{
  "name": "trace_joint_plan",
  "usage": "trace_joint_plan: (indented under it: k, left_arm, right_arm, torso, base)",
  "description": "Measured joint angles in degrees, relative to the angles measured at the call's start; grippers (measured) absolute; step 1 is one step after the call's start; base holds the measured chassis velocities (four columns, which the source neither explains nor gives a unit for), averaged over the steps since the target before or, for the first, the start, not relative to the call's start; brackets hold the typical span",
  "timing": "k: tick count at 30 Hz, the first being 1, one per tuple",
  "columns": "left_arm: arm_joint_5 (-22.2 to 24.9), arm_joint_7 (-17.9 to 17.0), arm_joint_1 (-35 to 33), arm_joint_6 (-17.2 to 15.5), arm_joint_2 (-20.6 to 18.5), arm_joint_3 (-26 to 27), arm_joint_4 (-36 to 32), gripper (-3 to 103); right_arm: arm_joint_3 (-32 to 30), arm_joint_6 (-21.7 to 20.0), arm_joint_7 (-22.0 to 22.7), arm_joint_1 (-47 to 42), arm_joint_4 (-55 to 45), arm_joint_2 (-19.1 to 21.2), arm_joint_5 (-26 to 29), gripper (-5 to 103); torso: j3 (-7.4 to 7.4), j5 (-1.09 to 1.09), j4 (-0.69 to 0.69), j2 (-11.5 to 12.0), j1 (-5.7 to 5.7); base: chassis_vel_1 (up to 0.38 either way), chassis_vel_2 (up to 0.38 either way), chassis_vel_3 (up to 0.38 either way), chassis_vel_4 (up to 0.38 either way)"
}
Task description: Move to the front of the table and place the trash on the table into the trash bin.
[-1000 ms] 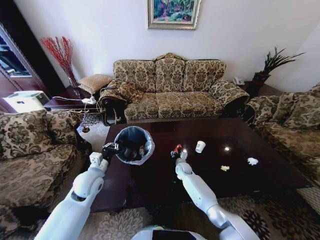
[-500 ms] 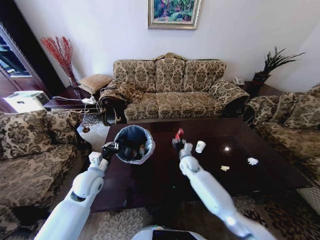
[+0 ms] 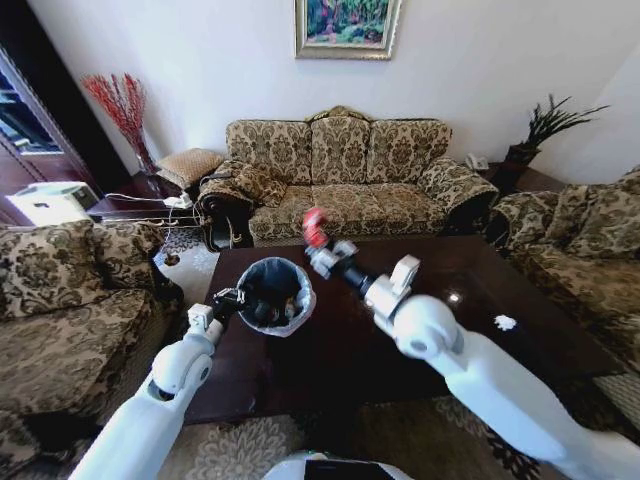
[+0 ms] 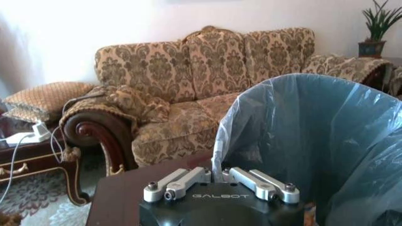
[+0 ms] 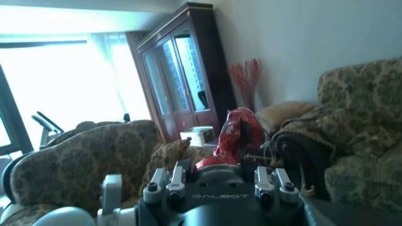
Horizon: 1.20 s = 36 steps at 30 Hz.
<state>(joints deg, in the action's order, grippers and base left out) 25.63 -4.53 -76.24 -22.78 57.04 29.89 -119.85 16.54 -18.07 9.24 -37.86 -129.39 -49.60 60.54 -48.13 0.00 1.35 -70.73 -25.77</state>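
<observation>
Clamping red wrapper (image 3: 313, 226), right jaws closed

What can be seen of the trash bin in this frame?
The trash bin is a small round basket lined with a grey-blue translucent plastic bag folded over its rim. It stands upright on the dark glossy table, near its left end. The left gripper grips the bin's rim, jaws closed on the bag edge. Some items lie inside. The right gripper holds a red wrapper above and beside the bin.
</observation>
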Motion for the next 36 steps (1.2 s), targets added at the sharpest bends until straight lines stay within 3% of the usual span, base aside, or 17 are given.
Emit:
trace_joint_plan:
  k: [7,15,25,28,32,36]
  left_arm:
    - [0.87,0.09,-0.46,-0.64,-0.57,0.4,-1.86,3]
    - [0.47,0.03,-0.86,0.19,0.11,0.61,-2.39,3]
    - [0.33,0.02,-0.64,0.32,0.62,0.51,-2.42,3]
    - [0.33,-0.01,-0.62,0.32,0.65,0.49,-2.51,3]
    - [0.31,-0.03,-0.85,0.32,0.71,0.62,-2.69,3]
    - [0.3,-0.04,-0.91,0.32,0.7,0.88,-2.74,3]
  right_arm:
    - [6.14,1.05,-1.45,-0.14,8.28,-2.85,-9.97,45]
    - [6.19,0.96,-1.15,1.08,10.5,-5.25,-12.22,42]
    - [5.77,0.97,-1.05,0.99,9.24,-4.33,-11.96,47]
    - [5.77,0.99,-1.19,0.84,9.16,-4.1,-11.95,52]
    - [5.78,1.15,-1.3,0.78,9.59,-4.22,-12.18,71]
    - [5.78,1.36,-1.23,0.77,9.73,-4.45,-12.23,82]
  torso:
    - [-0.01,0.0,0.0,0.01,-0.02]
    - [-0.01,-0.02,0.01,0.0,-0.01]
    - [-0.01,-0.01,0.0,0.0,-0.01]
    - [-0.01,-0.01,0.0,0.0,-0.01]
    - [-0.01,-0.01,0.0,0.01,-0.01]
    - [-0.01,0.0,0.0,0.01,-0.01]
  base:
    - [0.0,0.0,0.0,0.0]
    - [0.0,0.0,0.0,0.0]
    - [0.0,0.0,0.0,0.0]
    - [0.0,0.0,0.0,0.0]
    - [0.0,0.0,0.0,0.0]
    - [0.0,0.0,0.0,0.0]
